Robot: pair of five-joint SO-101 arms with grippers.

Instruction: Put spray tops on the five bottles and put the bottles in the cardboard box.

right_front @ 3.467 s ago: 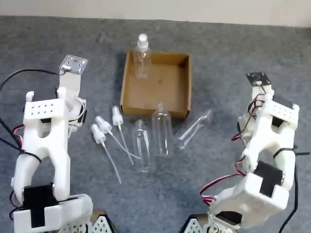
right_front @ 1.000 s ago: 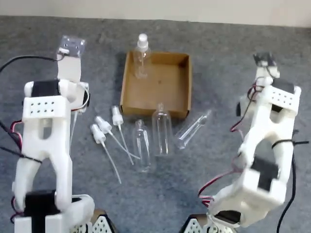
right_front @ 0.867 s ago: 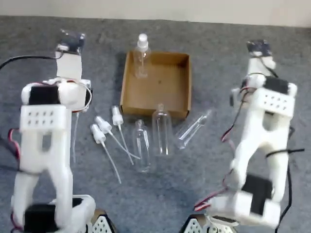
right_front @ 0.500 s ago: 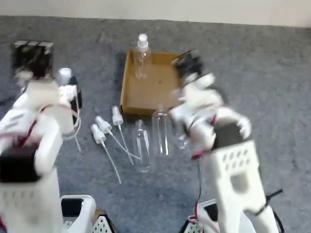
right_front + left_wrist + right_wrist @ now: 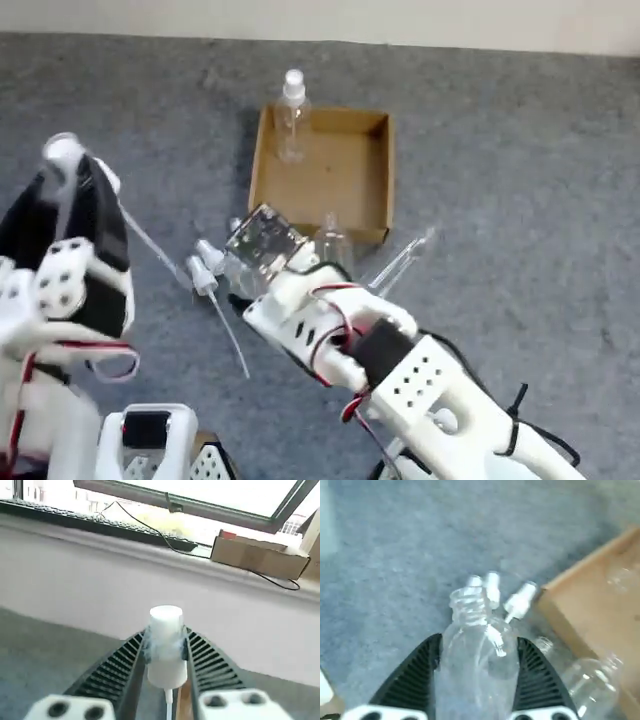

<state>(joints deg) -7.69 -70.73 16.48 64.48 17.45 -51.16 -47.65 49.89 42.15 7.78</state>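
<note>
My left gripper (image 5: 166,640) is shut on a white spray top (image 5: 166,652); in the high view it is held up at the left (image 5: 62,151), its thin tube trailing down. My right gripper (image 5: 479,642) is shut on a clear open-necked bottle (image 5: 476,655), low over the table in front of the cardboard box (image 5: 322,172). In the high view that gripper (image 5: 250,268) sits beside three loose spray tops (image 5: 204,270). A capped bottle (image 5: 292,115) stands at the box's far edge. Another clear bottle (image 5: 335,238) and a slim clear bottle (image 5: 400,260) lie by the box's near side.
Grey carpet-like cloth (image 5: 520,200) covers the table, with open room to the right of the box. The right arm's white body (image 5: 420,390) reaches diagonally across the near middle. In the right wrist view, the loose spray tops (image 5: 492,587) lie just past the held bottle's neck.
The right arm swung left across the table and now holds a clear bottle. The left arm lifted its spray top higher and nearer the camera.
</note>
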